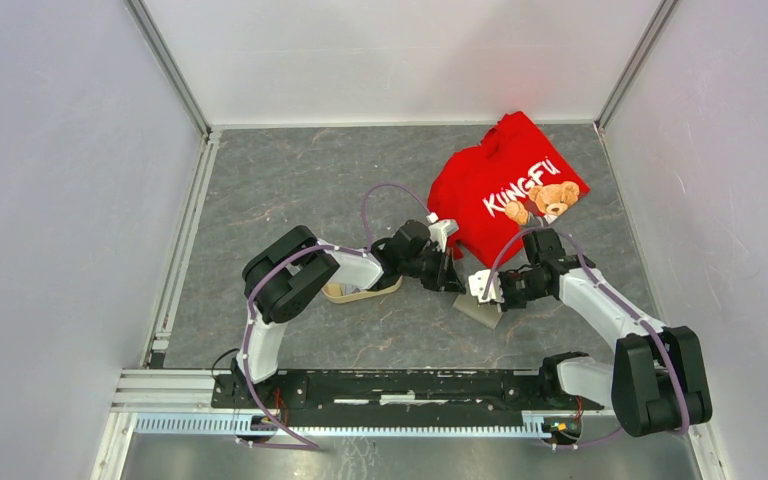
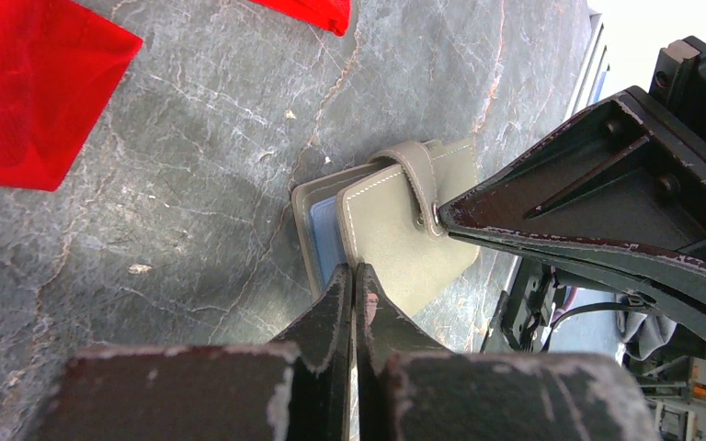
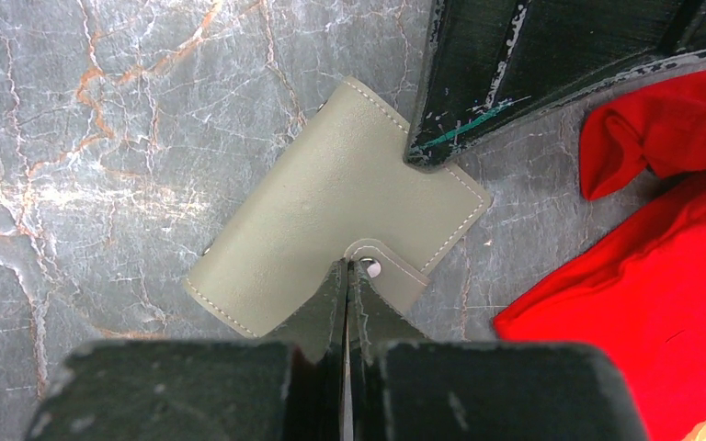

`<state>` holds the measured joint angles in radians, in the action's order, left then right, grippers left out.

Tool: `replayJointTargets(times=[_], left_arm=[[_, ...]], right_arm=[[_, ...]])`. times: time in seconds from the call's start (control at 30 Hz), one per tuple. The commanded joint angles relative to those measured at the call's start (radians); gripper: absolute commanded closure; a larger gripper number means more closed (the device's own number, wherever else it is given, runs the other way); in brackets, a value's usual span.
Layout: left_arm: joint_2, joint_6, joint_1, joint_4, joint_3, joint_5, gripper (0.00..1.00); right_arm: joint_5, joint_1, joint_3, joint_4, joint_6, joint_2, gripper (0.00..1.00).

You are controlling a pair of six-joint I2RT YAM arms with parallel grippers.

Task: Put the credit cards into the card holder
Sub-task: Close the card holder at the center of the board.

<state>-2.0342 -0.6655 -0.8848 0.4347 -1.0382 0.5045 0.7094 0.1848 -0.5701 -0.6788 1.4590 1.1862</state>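
Observation:
The card holder (image 1: 481,312) (image 2: 404,230) (image 3: 331,202) lies folded shut on the grey table, olive-grey with pale stitching and a snap strap (image 3: 381,266) across its cover. A blue layer (image 2: 324,230) shows between its covers; I cannot tell whether it is one of the credit cards, and no loose cards are in view. My left gripper (image 2: 354,271) (image 1: 457,282) is shut, its tips at the holder's near edge. My right gripper (image 3: 347,266) (image 1: 487,292) is shut too, with its tips on the cover beside the snap. The left one holds that edge; I cannot tell whether the right one holds anything.
The red shirt (image 1: 510,185) (image 3: 662,276) lies just behind and to the right of the holder. A beige oval tray (image 1: 365,292) sits under the left forearm. White walls enclose the table on three sides.

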Motion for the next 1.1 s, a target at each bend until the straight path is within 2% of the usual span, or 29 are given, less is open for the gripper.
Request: replayJointTargets(times=[0.0, 0.3, 0.5, 0.77, 1.07], left_arm=[[0.002, -0.026, 0.0, 0.001, 0.004, -0.005, 0.98], [0.004, -0.032, 0.0, 0.017, 0.009, 0.006, 0.98], [0.035, -0.042, 0.001, 0.038, 0.029, 0.006, 0.92], [0.053, -0.037, 0.001, 0.03, 0.03, 0.004, 0.9], [0.052, -0.037, 0.001, 0.03, 0.024, 0.008, 0.9]], right_arm=[[0.021, 0.019, 0.019, -0.008, -0.002, -0.007, 1.0], [0.005, 0.044, 0.019, -0.011, -0.012, 0.004, 1.0], [-0.008, 0.044, 0.007, -0.002, -0.042, -0.002, 1.0], [0.041, 0.042, -0.044, -0.02, -0.078, 0.011, 1.0], [0.038, 0.041, -0.036, -0.018, -0.084, 0.018, 0.92]])
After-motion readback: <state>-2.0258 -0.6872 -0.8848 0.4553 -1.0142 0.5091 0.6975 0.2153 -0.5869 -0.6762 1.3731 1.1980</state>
